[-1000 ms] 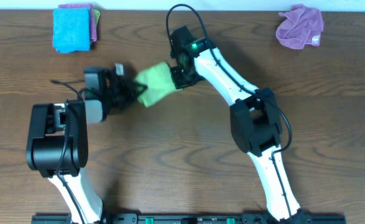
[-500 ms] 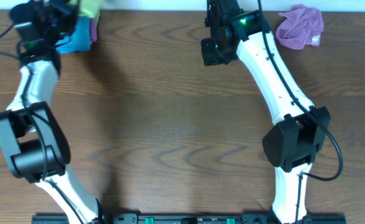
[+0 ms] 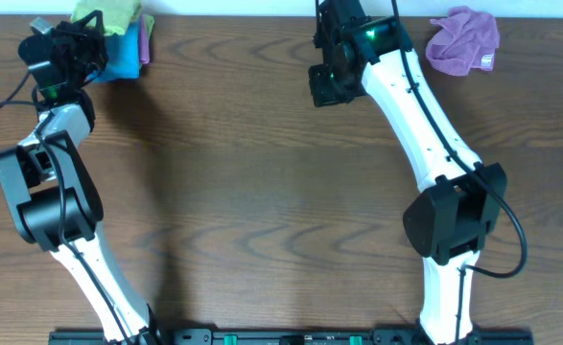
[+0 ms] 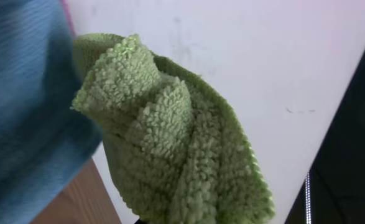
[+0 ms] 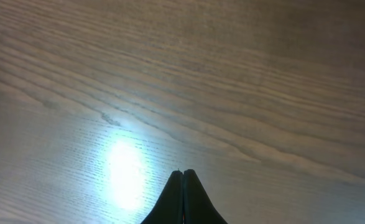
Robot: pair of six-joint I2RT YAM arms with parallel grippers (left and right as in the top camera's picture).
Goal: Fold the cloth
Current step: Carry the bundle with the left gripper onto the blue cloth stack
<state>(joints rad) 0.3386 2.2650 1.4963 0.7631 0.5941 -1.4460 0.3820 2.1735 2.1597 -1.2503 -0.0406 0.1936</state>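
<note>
A folded green cloth (image 3: 106, 19) hangs over the blue cloth (image 3: 120, 56) of the stack at the far left of the table. My left gripper (image 3: 82, 40) is at that stack and shut on the green cloth, which fills the left wrist view (image 4: 170, 149) with the blue cloth (image 4: 27, 106) beside it. My right gripper (image 3: 325, 84) is shut and empty above bare table at the far middle; its fingertips (image 5: 183, 173) touch each other over wood grain.
A pink cloth (image 3: 146, 38) lies under the blue one in the stack. A crumpled purple cloth (image 3: 463, 40) lies at the far right. The table's far edge meets a white wall (image 4: 281, 74) just behind the stack.
My left gripper carried the green cloth from the table's middle to the far left stack and raised it above the blue cloth. My right gripper pulled back to the far middle.
</note>
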